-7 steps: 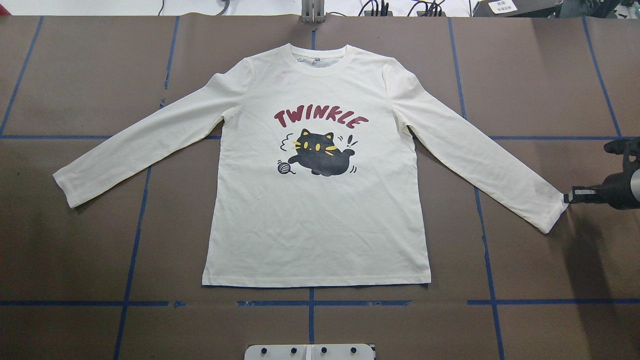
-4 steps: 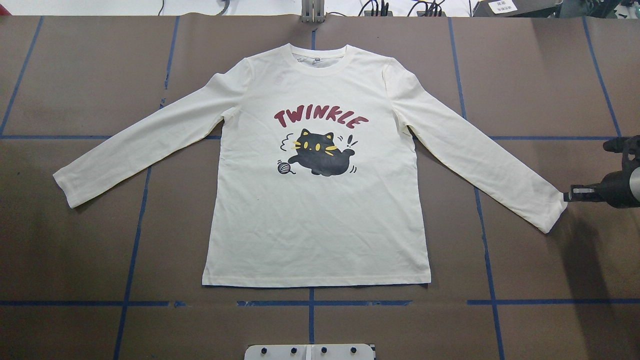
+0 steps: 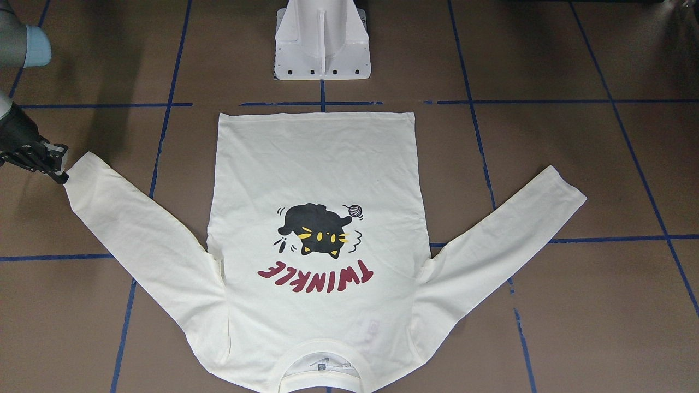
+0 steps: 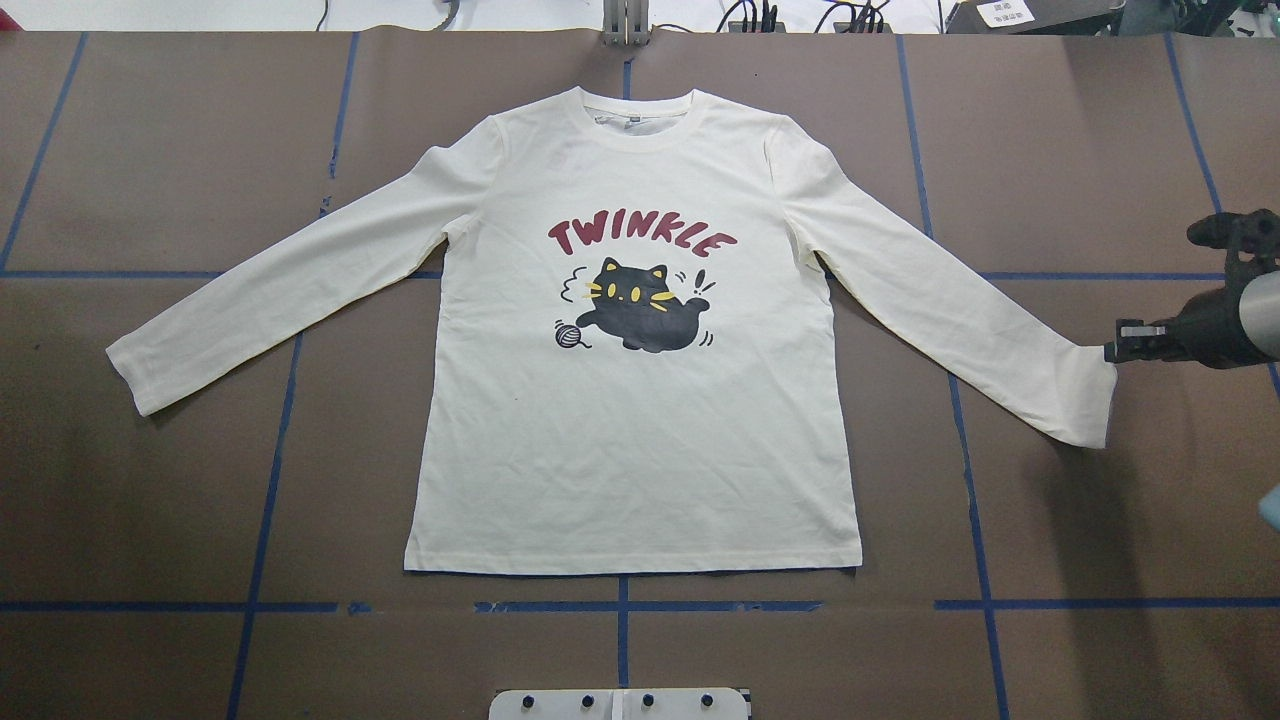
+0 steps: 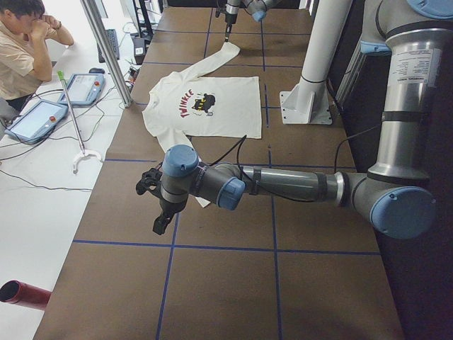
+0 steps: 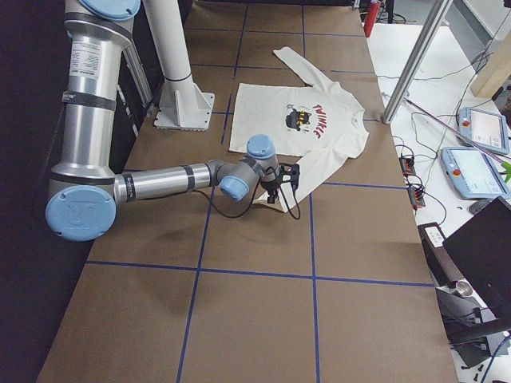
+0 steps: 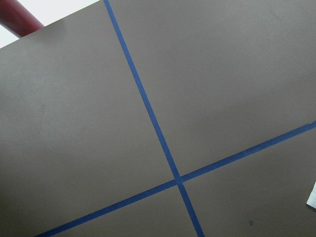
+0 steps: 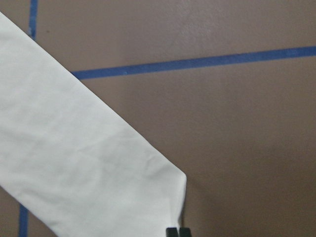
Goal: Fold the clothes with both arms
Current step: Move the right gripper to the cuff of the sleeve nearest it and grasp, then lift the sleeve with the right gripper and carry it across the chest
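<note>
Currently the T-shirt point(image 4: 640, 450) lies flat and print up in the middle of the table point(image 4: 150, 520), hem point(image 4: 630, 566) toward the white pedestal point(image 3: 322, 43), collar on the far side, both sleeves splayed out diagonally. Right gripper point(image 4: 1112, 351) sits at the end of the right-side sleeve point(image 4: 950, 310). Its wrist view shows the fingertips point(image 8: 171, 232) pressed together right at the corner of the cuff point(image 8: 165, 197), so I read it as pinched onto the cuff edge, a thin bite at best. Left gripper point(image 5: 158, 228) hangs over bare table out past the other cuff point(image 4: 135, 375), apart from it. Only the side camera catches it, so I can't tell whether it's parted or closed. Its wrist cam sees tape lines point(image 7: 148, 113) and a red cylinder past the table's edge, plus a white sliver at the frame edge, probably that cuff. Handling guess: light, limp knit, zero stiffness, so whatever isn't held will sag and drag, and the matte brown cover likely adds friction. Each sleeve is two layers, so a shallow pinch may lift the top layer only. Best holds are cuffs, hem corners and shoulder seams, where the fabric is doubled and stitched. It's not fragile; the risk is slip-out or bunching, not damage. I'd want a deeper bite on the right cuff before carrying it across the body.
</note>
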You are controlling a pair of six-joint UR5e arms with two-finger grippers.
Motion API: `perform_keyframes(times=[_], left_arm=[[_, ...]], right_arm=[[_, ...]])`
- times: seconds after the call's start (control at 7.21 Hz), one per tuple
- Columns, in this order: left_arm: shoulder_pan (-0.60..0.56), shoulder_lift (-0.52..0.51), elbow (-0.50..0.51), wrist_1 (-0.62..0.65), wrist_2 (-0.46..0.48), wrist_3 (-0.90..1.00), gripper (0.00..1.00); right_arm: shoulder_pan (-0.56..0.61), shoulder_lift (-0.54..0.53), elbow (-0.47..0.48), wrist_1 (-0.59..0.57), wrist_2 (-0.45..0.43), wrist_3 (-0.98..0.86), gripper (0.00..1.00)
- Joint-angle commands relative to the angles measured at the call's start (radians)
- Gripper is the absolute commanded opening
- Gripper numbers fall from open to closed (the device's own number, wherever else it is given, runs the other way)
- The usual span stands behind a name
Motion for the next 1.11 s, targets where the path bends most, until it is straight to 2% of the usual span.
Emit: perform_keyframes(times=[0.0, 0.14, 0.28, 0.42, 0.55, 0.69, 0.83, 0.97], left_arm=[[0.001, 0.000, 0.001, 0.002, 0.001, 0.000, 1.00], [0.001, 0.000, 0.000, 0.002, -0.001, 0.000, 1.00], [0.001, 0.002, 0.000, 0.003, -0.001, 0.000, 1.00], [0.001, 0.000, 0.001, 0.005, 0.001, 0.000, 1.00], [0.001, 0.000, -0.002, 0.006, -0.001, 0.000, 1.00], [0.001, 0.002, -0.006, 0.006, -0.001, 0.000, 1.00], [-0.001, 0.002, -0.009, 0.006, -0.001, 0.000, 1.00], [-0.001, 0.002, -0.009, 0.006, -0.001, 0.000, 1.00]], right_arm=[[0.030, 0.288, 0.128, -0.462, 0.001, 0.000, 0.00], [0.034, 0.488, 0.147, -0.678, -0.002, 0.000, 0.00], [0.028, 0.680, 0.140, -0.832, -0.015, 0.000, 0.00], [0.022, 0.791, 0.126, -0.846, -0.047, -0.012, 0.00], [0.014, 0.897, 0.074, -0.844, -0.082, -0.012, 0.00], [-0.007, 1.018, -0.046, -0.840, -0.100, 0.003, 0.00], [-0.083, 1.085, -0.151, -0.808, -0.186, 0.000, 0.00], [-0.161, 1.090, -0.284, -0.604, -0.282, 0.062, 0.00]])
